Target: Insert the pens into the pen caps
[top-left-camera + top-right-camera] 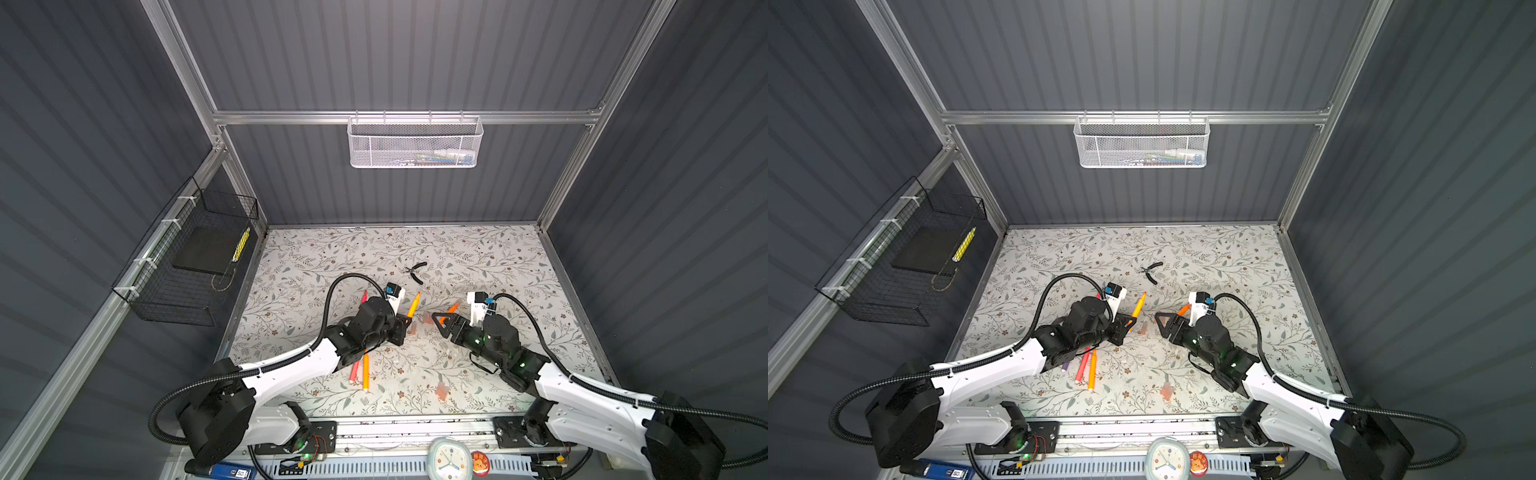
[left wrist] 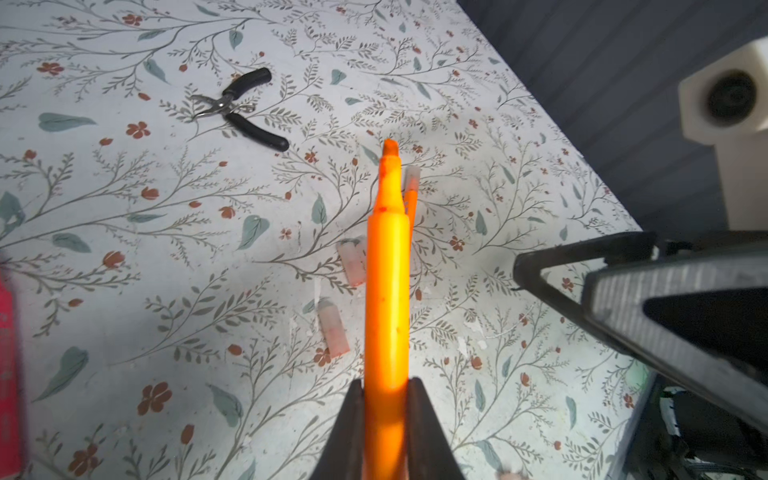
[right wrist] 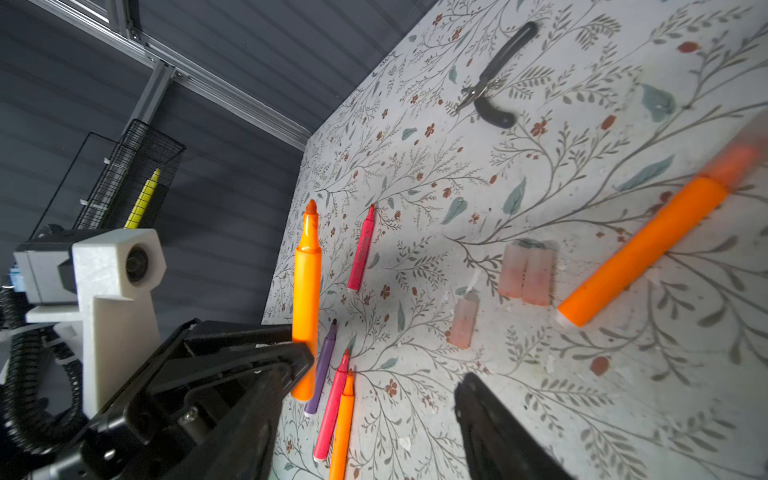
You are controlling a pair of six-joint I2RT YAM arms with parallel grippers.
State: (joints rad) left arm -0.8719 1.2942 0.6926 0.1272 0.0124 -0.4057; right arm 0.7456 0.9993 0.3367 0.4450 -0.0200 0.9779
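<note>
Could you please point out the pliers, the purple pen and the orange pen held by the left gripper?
pliers (image 2: 225, 104): left wrist view, on the pivot.
purple pen (image 3: 322, 367): right wrist view, mid-barrel.
held orange pen (image 2: 386, 291): left wrist view, mid-barrel.

Six marker pens and loose caps, all nearer the front edge than the pliers (image 1: 415, 272).
The bare orange pen (image 2: 386, 291), clamped at its rear by the left gripper (image 2: 386, 386), points roughly towards the pliers. The capped orange pen (image 3: 640, 249) lies front-right of them. Two pinkish caps (image 3: 538, 276) lie side by side with a third cap (image 3: 463, 322) near, in front of the pliers. A lone pink pen (image 3: 360, 249) lies to their left. A purple pen (image 3: 322, 370), a pink-red pen (image 3: 332, 407) and a third orange pen (image 3: 343, 428) lie together farther front-left.
</note>
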